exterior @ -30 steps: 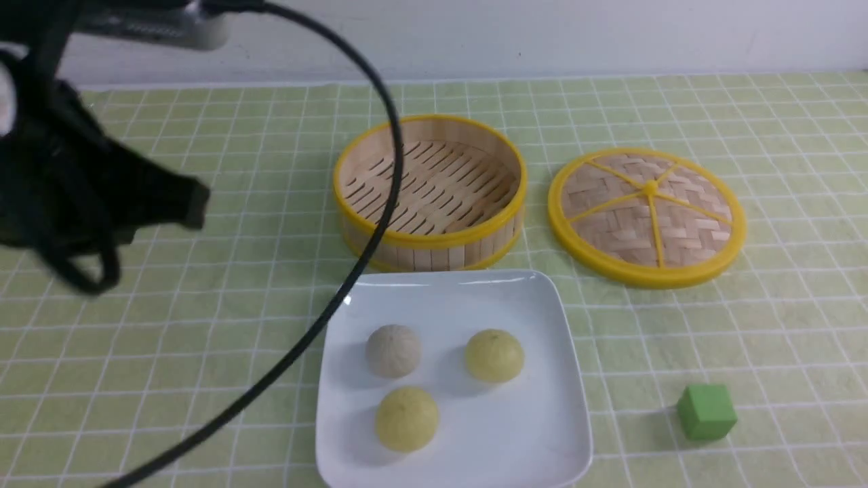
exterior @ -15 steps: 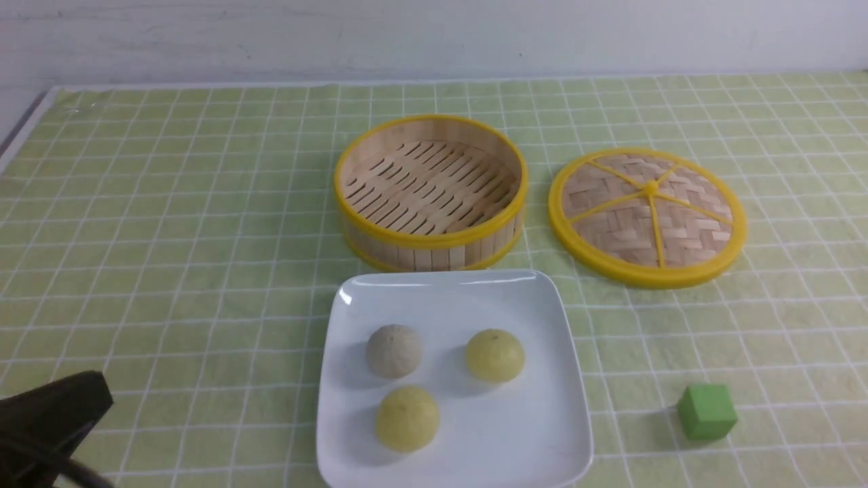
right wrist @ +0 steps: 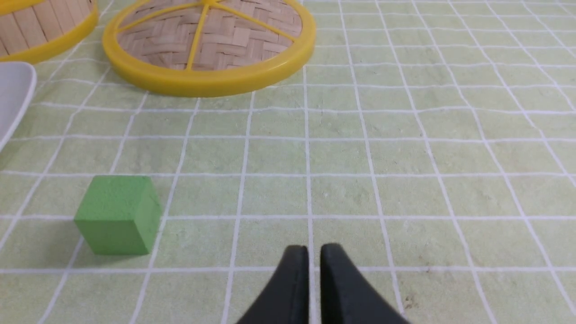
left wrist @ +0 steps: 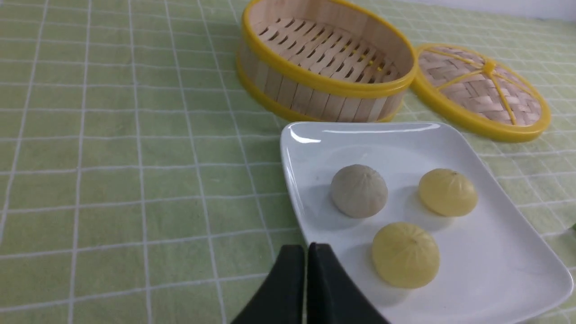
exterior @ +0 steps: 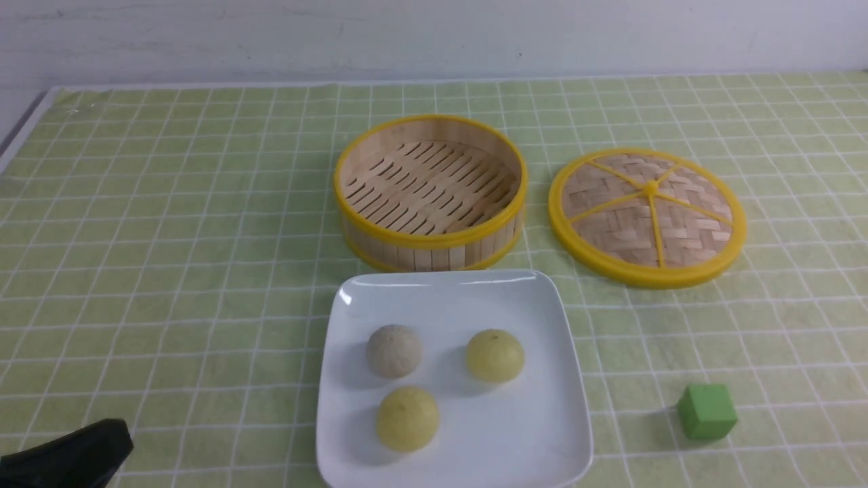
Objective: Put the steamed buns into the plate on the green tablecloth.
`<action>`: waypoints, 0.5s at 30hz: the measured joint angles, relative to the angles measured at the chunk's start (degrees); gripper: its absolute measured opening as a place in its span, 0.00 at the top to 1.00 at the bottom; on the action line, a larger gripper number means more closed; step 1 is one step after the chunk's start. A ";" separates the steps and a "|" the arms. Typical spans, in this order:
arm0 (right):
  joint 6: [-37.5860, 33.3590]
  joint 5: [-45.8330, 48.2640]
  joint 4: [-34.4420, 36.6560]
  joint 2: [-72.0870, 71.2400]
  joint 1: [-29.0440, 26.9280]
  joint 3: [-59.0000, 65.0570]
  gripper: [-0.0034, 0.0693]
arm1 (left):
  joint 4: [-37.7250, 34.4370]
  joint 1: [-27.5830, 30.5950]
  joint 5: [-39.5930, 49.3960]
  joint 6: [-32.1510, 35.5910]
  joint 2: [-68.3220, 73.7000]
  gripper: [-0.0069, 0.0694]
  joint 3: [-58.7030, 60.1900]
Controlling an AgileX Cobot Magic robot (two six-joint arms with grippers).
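Observation:
The white square plate [exterior: 529, 434] lies on the green tablecloth [exterior: 169, 237] near the front. On it sit a greyish-beige steamed bun [exterior: 394, 350] and two pale yellow buns [exterior: 494, 355] [exterior: 407, 418]. In the left wrist view the plate [left wrist: 508, 252] holds the grey bun [left wrist: 359, 191] and the yellow buns [left wrist: 447, 192] [left wrist: 405, 254]. My left gripper [left wrist: 307, 247] is shut and empty, well to the left of the plate, high above the cloth; its tip shows at the front view's lower left corner [exterior: 102, 444]. My right gripper [right wrist: 314, 249] is shut and empty above bare cloth.
An empty bamboo steamer [exterior: 430, 191] stands behind the plate, its woven lid [exterior: 647, 215] flat to its right. A green cube [exterior: 706, 411] sits right of the plate; it also shows in the right wrist view [right wrist: 118, 214], left of my right gripper.
My left arm has dropped from high at the left, with its cable across the view, down to the lower left corner. The buns and plate have not moved.

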 joint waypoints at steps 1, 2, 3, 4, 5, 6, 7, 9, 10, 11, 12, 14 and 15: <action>0.00 -0.04 0.00 0.00 0.00 0.00 0.86 | -0.05 0.00 0.05 -0.46 0.00 0.86 0.00; 0.00 -0.04 0.00 0.00 0.00 0.00 0.86 | -0.11 0.00 -0.01 -0.67 0.00 0.86 0.07; 0.00 -0.04 0.00 0.00 0.00 0.00 0.86 | -0.11 0.00 -0.06 -0.67 0.00 0.86 0.15; 0.00 -0.04 0.00 0.00 0.00 0.00 0.85 | -0.24 0.00 -0.66 -0.31 -0.24 0.85 0.65; 0.00 -0.04 0.00 0.00 0.00 0.00 0.85 | -0.38 0.00 -1.03 0.67 -0.74 0.85 1.16; 0.00 -0.04 0.00 0.00 -0.07 0.00 0.85 | -0.44 0.00 -1.49 2.21 -1.47 0.85 1.74; 0.00 -0.04 0.00 0.00 -0.09 0.00 0.85 | -0.53 0.17 -1.95 4.10 -2.24 0.85 2.40; 0.00 -0.04 -0.04 0.00 -0.16 0.00 0.84 | -1.20 1.42 -2.80 7.84 -4.63 0.84 3.90; 0.00 -0.04 -0.04 0.00 -0.16 0.00 0.84 | -1.83 2.77 -3.27 9.98 -5.99 0.84 4.86; 0.00 -0.04 -0.04 0.00 -0.16 0.00 0.84 | -2.72 4.97 -3.86 12.32 -7.43 0.84 6.12; 0.00 -0.04 -0.04 0.00 -0.16 0.00 0.83 | -3.91 6.80 -4.18 13.70 -8.85 0.84 6.95; 0.00 -0.04 -0.04 0.00 -0.16 0.00 0.83 | -5.87 10.55 -4.63 15.97 -10.72 0.84 8.40; 0.00 -0.04 -0.04 0.00 -0.16 0.00 0.83 | -7.97 16.10 -5.12 18.82 -12.39 0.84 10.30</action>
